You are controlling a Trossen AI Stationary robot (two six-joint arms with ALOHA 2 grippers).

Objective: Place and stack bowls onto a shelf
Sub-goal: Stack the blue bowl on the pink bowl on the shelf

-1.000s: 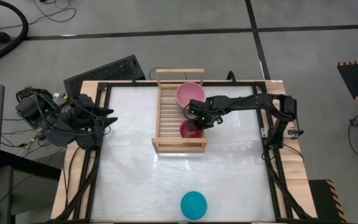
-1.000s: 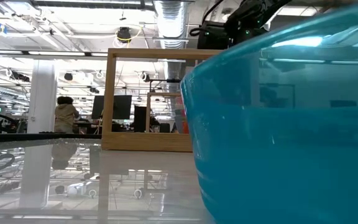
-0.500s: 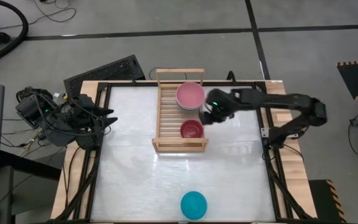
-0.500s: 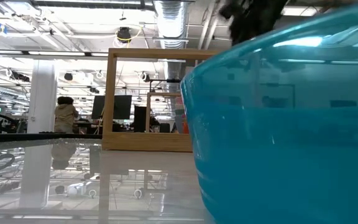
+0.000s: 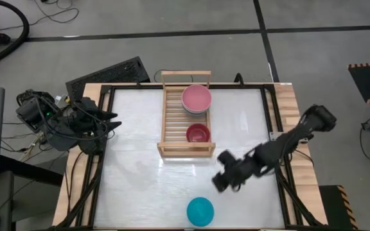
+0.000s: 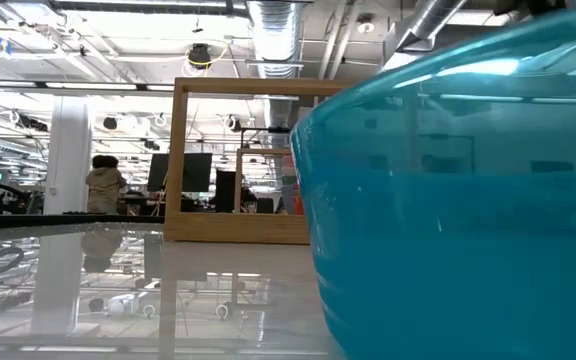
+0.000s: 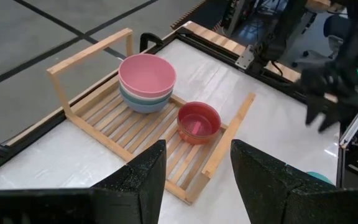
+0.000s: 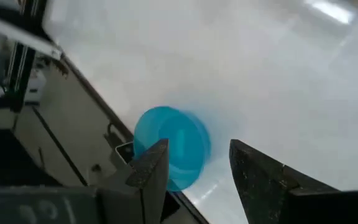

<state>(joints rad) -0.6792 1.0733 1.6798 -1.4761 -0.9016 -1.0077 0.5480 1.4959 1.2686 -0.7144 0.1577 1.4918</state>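
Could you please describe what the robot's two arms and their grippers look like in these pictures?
Both arms are dark, nearly black, built of jointed segments. The left arm carries a tangle of black cables. The left gripper and the right gripper each end in two broad, matte black fingers with angular tips.

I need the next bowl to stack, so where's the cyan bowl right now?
In the high view, the cyan bowl sits alone near the table's bottom edge, with the right pincer just above it.

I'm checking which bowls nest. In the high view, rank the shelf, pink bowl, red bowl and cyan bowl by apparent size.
1. shelf
2. pink bowl
3. cyan bowl
4. red bowl
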